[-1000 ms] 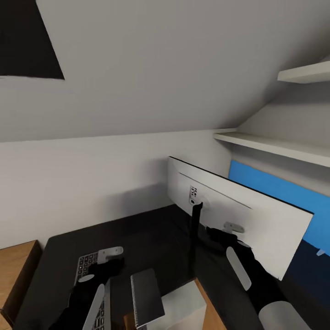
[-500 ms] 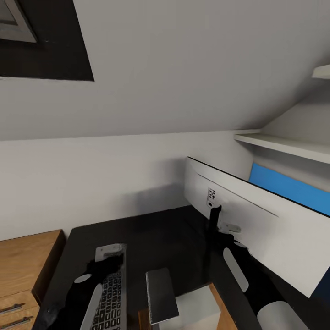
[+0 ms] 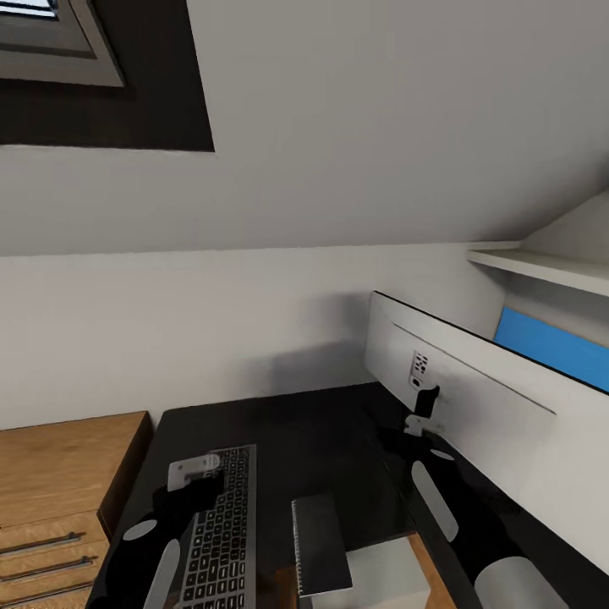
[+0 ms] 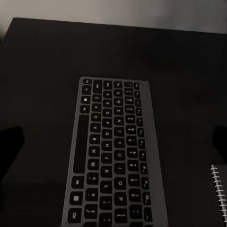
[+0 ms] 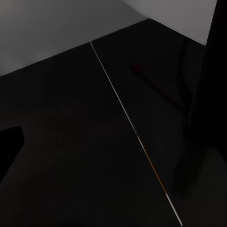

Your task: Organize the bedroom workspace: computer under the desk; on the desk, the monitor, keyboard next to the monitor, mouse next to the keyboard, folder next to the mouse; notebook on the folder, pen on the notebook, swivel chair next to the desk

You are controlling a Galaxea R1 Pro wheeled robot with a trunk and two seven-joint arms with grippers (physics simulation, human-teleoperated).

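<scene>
View swung leftward. Slim black-keyed, silver-framed keyboard (image 3: pixel 222 533) now lies on black tabletop (image 3: pixel 304 440) under left hand (image 3: pixel 196 474); hand open, empty. Right hand (image 3: pixel 420 427): grip indeterminate.

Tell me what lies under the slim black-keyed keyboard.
The slim black-keyed keyboard with a silver frame lies flat on the black desk top, which shows on every side. Whatever is directly beneath it is covered.
</scene>
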